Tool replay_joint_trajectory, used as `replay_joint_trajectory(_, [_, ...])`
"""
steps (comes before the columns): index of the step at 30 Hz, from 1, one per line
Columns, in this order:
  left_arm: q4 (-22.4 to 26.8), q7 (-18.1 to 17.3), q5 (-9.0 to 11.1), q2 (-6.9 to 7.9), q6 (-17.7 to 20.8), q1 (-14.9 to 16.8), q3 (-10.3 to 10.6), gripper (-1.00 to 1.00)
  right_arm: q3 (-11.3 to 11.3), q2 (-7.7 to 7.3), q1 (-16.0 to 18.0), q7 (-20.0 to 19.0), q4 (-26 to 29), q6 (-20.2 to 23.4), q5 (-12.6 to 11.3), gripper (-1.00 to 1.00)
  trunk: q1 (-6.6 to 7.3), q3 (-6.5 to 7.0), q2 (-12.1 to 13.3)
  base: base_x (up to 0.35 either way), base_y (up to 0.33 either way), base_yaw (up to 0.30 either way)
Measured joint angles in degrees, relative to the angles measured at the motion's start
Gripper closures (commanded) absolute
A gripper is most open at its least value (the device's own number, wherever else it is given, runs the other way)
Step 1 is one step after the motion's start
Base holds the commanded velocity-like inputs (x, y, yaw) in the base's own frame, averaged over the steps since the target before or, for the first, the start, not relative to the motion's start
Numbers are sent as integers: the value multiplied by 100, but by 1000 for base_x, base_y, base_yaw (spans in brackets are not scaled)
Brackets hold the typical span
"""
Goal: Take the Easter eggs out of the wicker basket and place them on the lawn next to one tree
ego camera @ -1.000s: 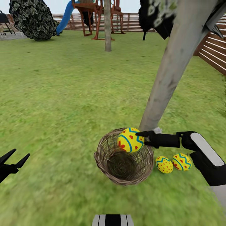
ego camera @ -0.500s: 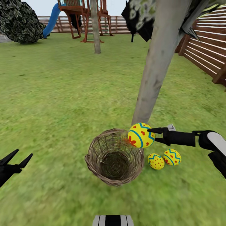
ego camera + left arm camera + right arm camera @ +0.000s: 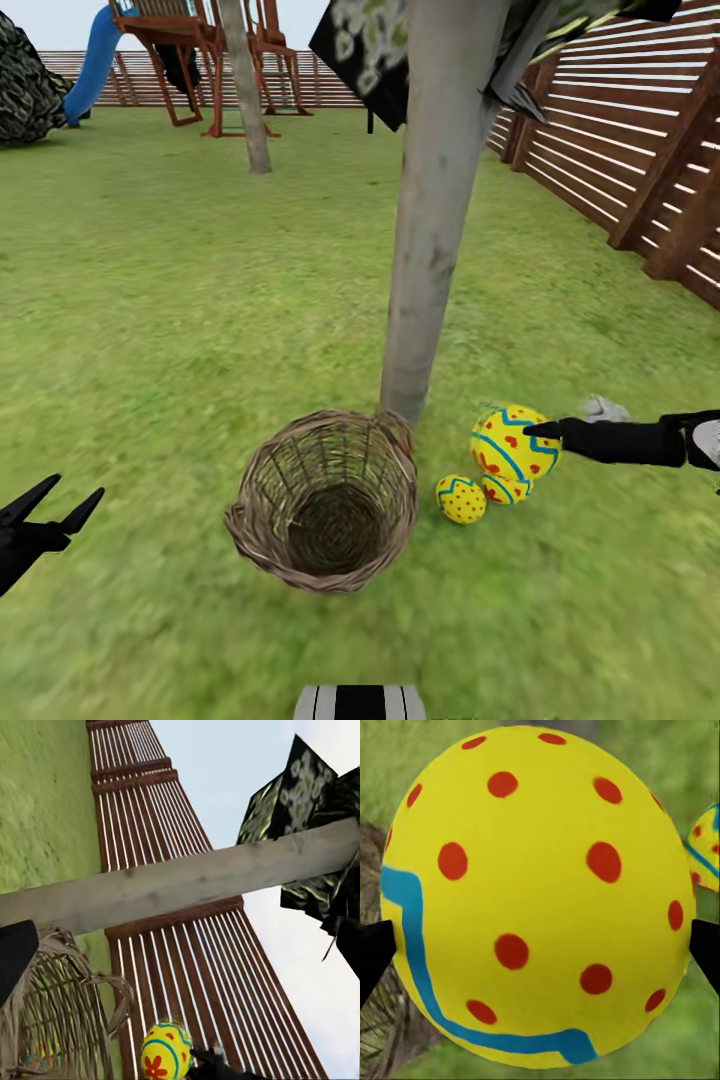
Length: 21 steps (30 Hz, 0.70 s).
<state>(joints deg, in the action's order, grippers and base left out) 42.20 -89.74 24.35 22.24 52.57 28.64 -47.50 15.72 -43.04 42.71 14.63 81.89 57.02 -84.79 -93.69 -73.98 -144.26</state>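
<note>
— How many Easter eggs (image 3: 515, 442) are counted?
— Three: one is held at the right gripper (image 3: 540, 432), one (image 3: 461, 499) is seen whole on the lawn (image 3: 180, 300), and a third (image 3: 503, 489) is partly hidden beneath the held one.
— And baskets?
— One wicker basket (image 3: 325, 500) is counted.
— Tree trunks?
— Two pale trunks are seen: a near tree (image 3: 430, 200) and a far one (image 3: 247, 85).
— Grippers?
— Two are counted, with the left gripper (image 3: 58, 508) at the edge.
— Play sets?
— One play set (image 3: 190, 50) is counted, with one blue slide (image 3: 95, 55).
</note>
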Motion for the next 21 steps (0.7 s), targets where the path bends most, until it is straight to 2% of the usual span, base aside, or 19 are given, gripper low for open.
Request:
replay_joint_trajectory(1, [8, 0, 0, -14, 0, 0, 0, -100, -2, 2, 0, 118, -2, -2, 229, 100, 0, 0, 0, 0, 0, -279])
replay_joint_trajectory(2, [16, 0, 0, -45, 0, 0, 0, -100, -4, 17, 0, 415, -2, -3, 635, 100, 0, 0, 0, 0, 0, -279])
replay_joint_trajectory(3, [165, 0, -4, -158, 0, -1, 0, -100, -13, 34, 0, 1090, -1, -10, 1275, 100, 0, 0, 0, 0, 0, -279])
replay_joint_trajectory(5, [582, 0, -12, -384, 6, 0, 19, -100, -13, 59, -6, 2083, -8, -322, 1751, 100, 0, 0, 0, 0, 0, -278])
replay_joint_trajectory(6, [649, 0, -16, -442, 7, 0, 88, -100, -10, 67, -8, 2385, -9, -482, 1843, 100, 0, -1, 0, 0, 0, -271])
replay_joint_trajectory(8, [716, -1, -13, -499, -3, 0, 436, -100, 9, 87, -9, 2914, -10, -1038, 2180, 100, 0, -6, 0, 0, 0, -264])
replay_joint_trajectory(9, [728, -1, -10, -516, -12, 0, 613, -100, 24, 183, -10, 3156, -15, -1337, 2489, 100, 0, -9, 0, 0, 0, -258])
replay_joint_trajectory(10, [736, -1, -7, -529, -15, 1, 705, -100, 32, 313, -11, 3340, -43, -1473, 2775, 100, 0, -14, 0, 0, 0, -237])
replay_joint_trajectory(12, [799, -1, -5, -600, -16, 1, 793, -100, 37, 827, -11, 3620, -107, -1596, 3640, 100, -1, -25, 0, 0, 0, -170])
replay_joint_trajectory(14, [888, -1, -3, -694, -8, 0, 813, -100, 40, 1553, -9, 3659, -170, -1641, 4810, 100, -1, -30, 0, 0, 0, -14])
replay_joint_trajectory(15, [927, -1, -1, -711, -1, 0, 815, -100, 49, 1784, -8, 3658, -201, -1637, 5087, 100, 0, -30, 0, 0, 0, 189])
replay_joint_trajectory(16, [1082, 0, 5, -719, 9, -2, 818, -100, 98, 1954, -6, 3657, -255, -1638, 5283, 100, 0, -31, 0, 0, -135, 256])
replay_joint_trajectory(17, [1291, 0, 11, -774, 16, -2, 844, -100, 252, 2039, -5, 3658, -320, -1640, 5384, 100, 0, -31, 0, 0, -242, 275])
replay_joint_trajectory(19, [1505, -1, 5, -1016, 30, -3, 1024, -100, 561, 2091, -4, 3664, -351, -1675, 5446, 100, 0, -31, 0, 0, -303, 285])
replay_joint_trajectory(21, [1750, -1, 5, -1123, 51, -3, 1340, -100, 810, 2201, -5, 3680, -358, -1704, 5469, 100, 0, -31, 0, 0, -325, 288])
